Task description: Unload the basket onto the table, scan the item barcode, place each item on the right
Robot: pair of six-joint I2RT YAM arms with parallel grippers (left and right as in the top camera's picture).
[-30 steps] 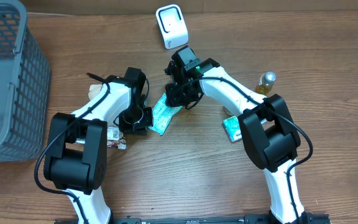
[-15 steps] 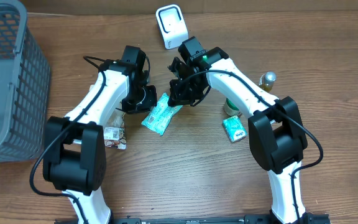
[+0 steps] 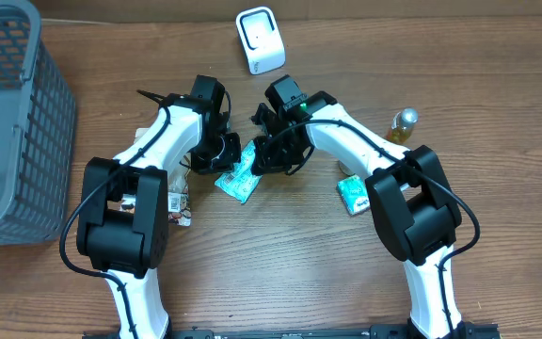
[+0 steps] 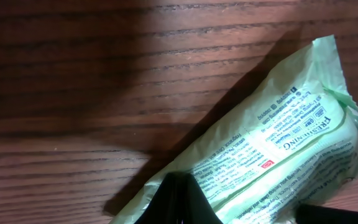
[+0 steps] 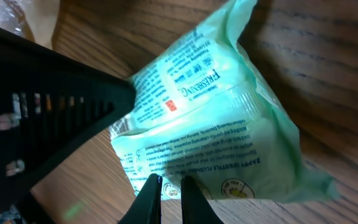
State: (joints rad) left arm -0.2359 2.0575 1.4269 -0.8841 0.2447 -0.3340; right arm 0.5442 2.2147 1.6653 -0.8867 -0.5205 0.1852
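The right claw [image 5: 168, 190] is almost shut at the lower edge of the green packet [image 5: 210, 118]. The left claw [image 4: 180, 198] is closed, its tip at the packet's other end. The packet is at the middle of the desk [image 3: 280, 273], below the white scanner [image 3: 260, 40] at top centre.

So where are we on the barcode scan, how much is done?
Done: the green packet is reached but not gripped, with the left gripper and right gripper both shut at it. In hand: it lies on the desk between them, printed side up; no barcode can be made out. Left: the white scanner sits apart, beyond both grippers, so presenting the packet to it is not yet done.
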